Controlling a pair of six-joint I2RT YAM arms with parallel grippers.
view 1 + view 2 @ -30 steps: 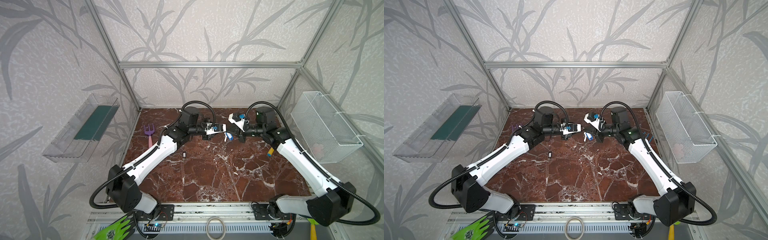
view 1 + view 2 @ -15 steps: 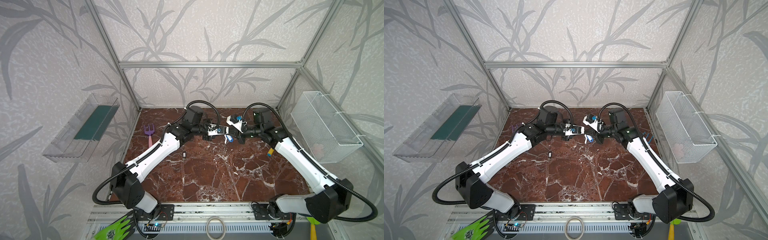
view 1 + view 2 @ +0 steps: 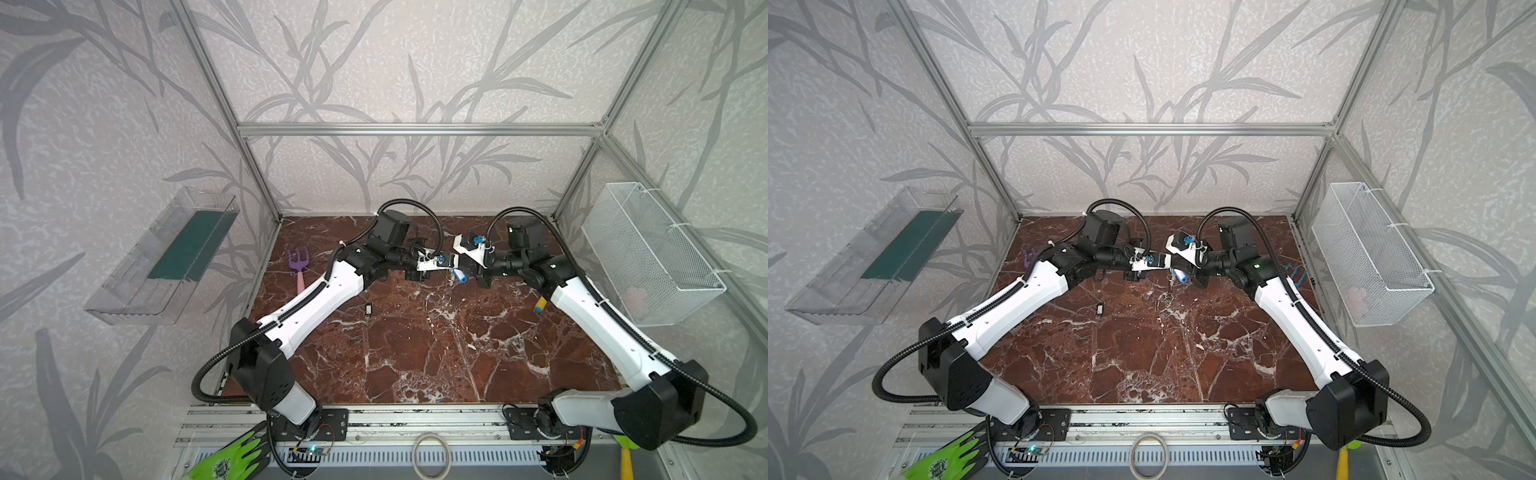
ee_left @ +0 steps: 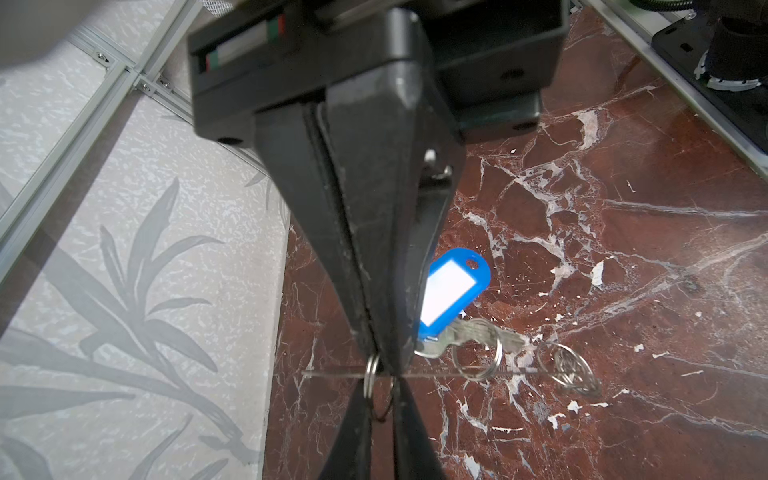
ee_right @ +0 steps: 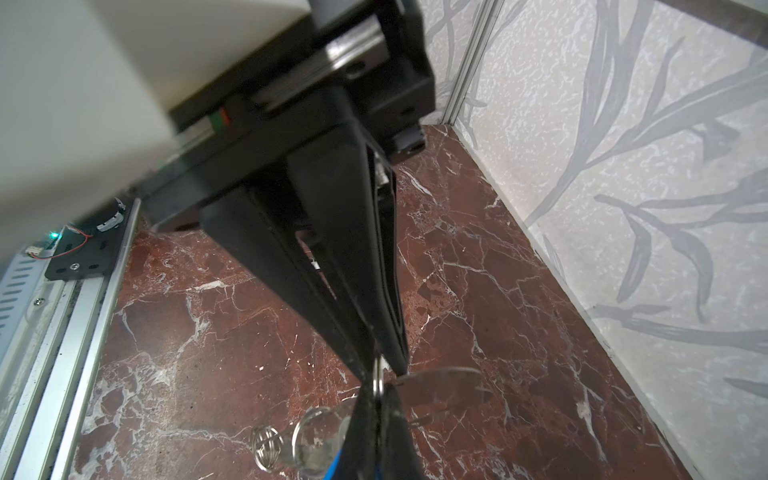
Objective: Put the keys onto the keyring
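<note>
Left wrist view shows the left pincer with tips together on a small ring at the edge of the keyring, a clear plate. The right pincer, its tips also pressed together, clamps that same edge from the opposite side, seemingly to hold the plate steady in the air. The blue key tag hangs from a second ring beside them, apparently already on; in a top view the pincers meet at 12 o'clock of the bench, and the black-and-white block lies loose at about 8 o'clock from them.
</note>
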